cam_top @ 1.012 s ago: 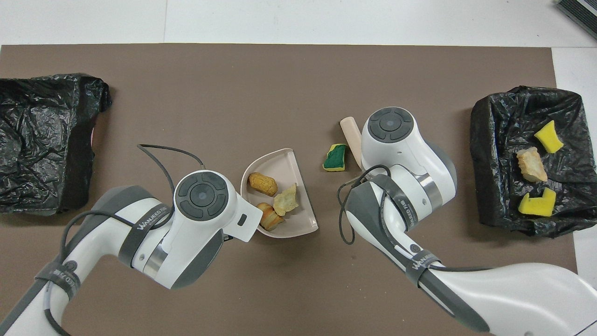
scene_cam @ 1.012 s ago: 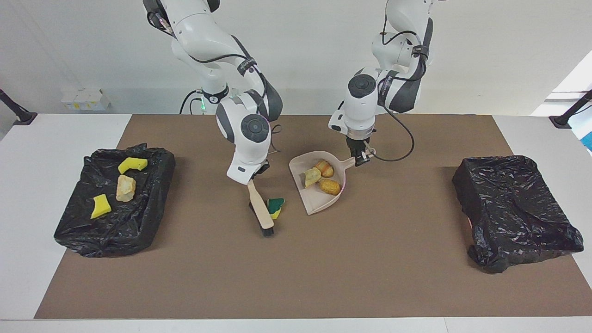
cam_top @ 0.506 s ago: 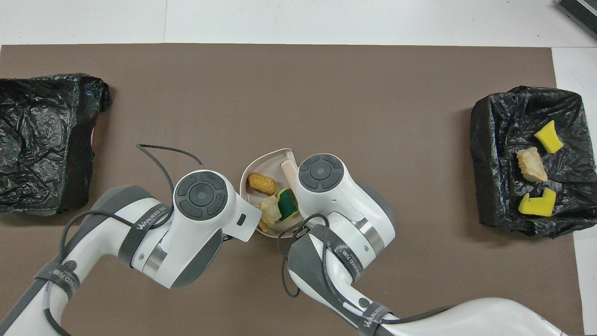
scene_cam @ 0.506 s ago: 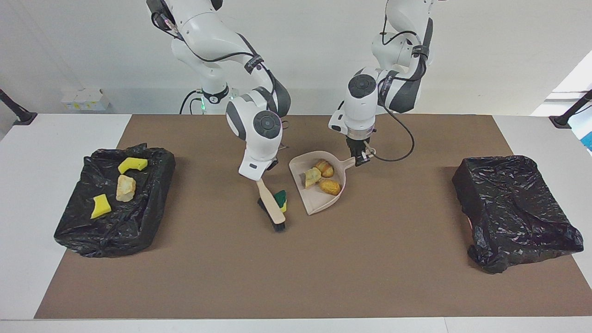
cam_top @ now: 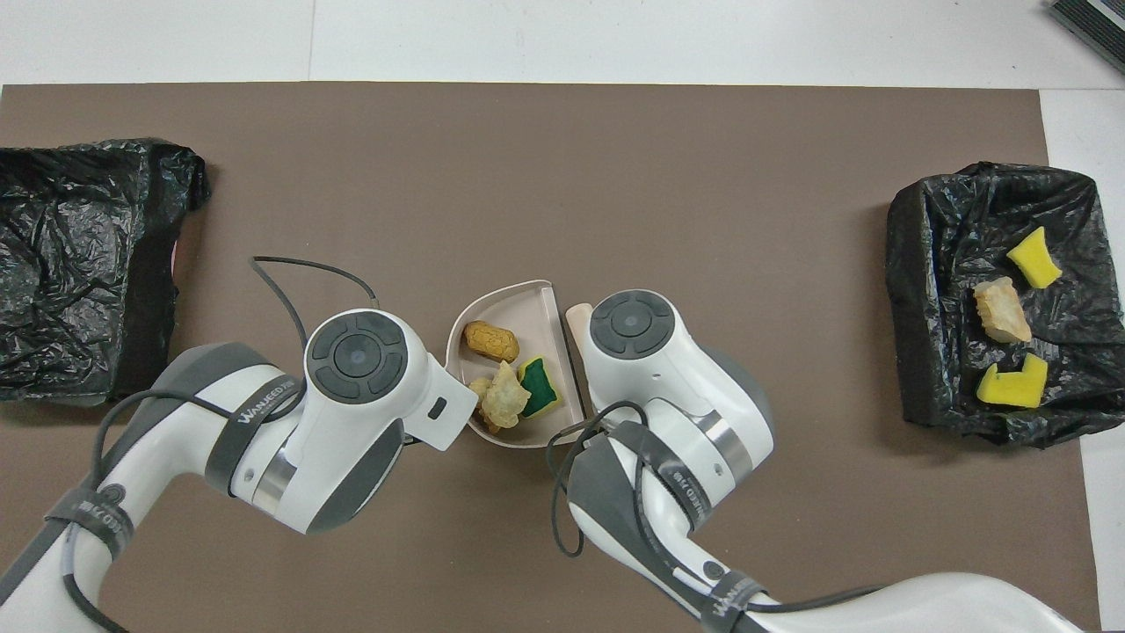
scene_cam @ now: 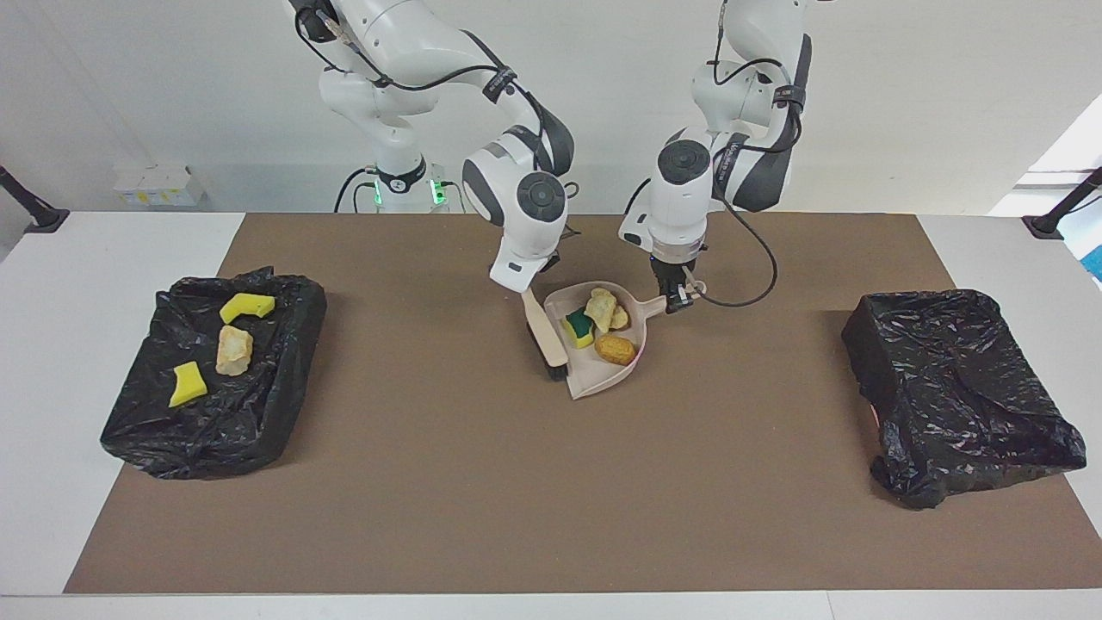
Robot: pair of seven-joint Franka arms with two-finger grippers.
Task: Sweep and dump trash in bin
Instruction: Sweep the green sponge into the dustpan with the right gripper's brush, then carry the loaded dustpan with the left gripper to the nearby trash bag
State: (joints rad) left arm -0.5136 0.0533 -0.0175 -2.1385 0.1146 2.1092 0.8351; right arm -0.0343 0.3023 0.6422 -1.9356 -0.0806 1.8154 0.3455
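While the right gripper [scene_cam: 531, 293] is pinching the beige brush [scene_cam: 546, 334] by its handle, the bristles are resting against the open edge of the dustpan [scene_cam: 603, 375]. The left gripper [scene_cam: 674, 297] is clamping the dustpan's handle. Four trash pieces [scene_cam: 596, 323] are lying in the pan; three more [scene_cam: 225, 346] are sitting in the black-lined bin [scene_cam: 258, 422] toward the right arm's end of the table.

Beige dustpan [scene_cam: 603, 370], green-and-yellow sponge scrap [scene_cam: 579, 325]
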